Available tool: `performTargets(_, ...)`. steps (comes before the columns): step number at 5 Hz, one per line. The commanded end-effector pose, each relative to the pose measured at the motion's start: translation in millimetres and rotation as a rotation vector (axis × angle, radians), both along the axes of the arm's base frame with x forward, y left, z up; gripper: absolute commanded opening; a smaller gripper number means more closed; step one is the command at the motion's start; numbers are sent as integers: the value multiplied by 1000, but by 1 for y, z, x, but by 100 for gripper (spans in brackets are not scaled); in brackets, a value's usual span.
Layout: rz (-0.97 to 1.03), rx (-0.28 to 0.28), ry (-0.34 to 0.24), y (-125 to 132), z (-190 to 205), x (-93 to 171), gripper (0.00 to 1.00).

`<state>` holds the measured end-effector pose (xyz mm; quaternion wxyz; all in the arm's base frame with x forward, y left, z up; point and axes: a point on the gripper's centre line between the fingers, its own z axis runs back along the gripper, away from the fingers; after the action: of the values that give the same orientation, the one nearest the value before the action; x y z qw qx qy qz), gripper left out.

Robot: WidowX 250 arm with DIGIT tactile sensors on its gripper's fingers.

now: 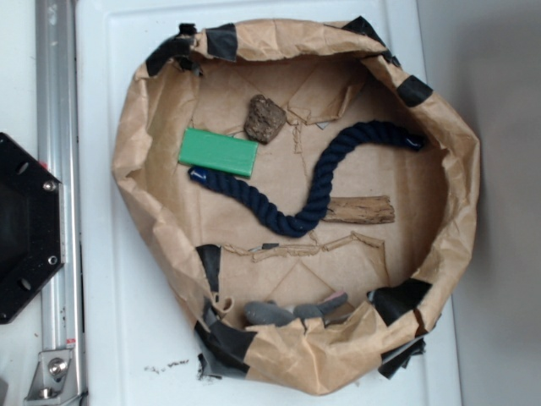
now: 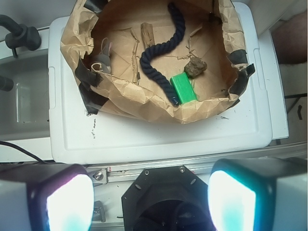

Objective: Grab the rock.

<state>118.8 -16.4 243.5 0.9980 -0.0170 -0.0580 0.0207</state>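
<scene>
The rock (image 1: 265, 118) is a small lumpy brown stone inside the brown paper basin (image 1: 144, 127), near its upper middle, just right of the green block (image 1: 218, 152). It also shows in the wrist view (image 2: 195, 67), beside the green block (image 2: 183, 88). My gripper (image 2: 150, 202) is seen only in the wrist view: its two fingers (image 2: 70, 204) stand wide apart with nothing between them, high above the black base, well away from the basin. The gripper is out of the exterior view.
A dark blue rope (image 1: 313, 182) snakes across the basin. A flat piece of brown wood (image 1: 362, 210) lies by its lower bend. Grey rounded pieces (image 1: 292, 311) sit at the near rim. The black robot base (image 1: 25, 228) and a metal rail (image 1: 59, 169) stand left.
</scene>
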Motion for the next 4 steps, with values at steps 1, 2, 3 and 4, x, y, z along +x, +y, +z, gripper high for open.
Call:
performTargets(1,0,0,0,0,0,0,100)
performTargets(2,155,119,-34,7,-30,43,100)
performTargets(3,351,150,-130,21,-71,94,100)
performTargets(4,450,200,-193,40,-98,118,100)
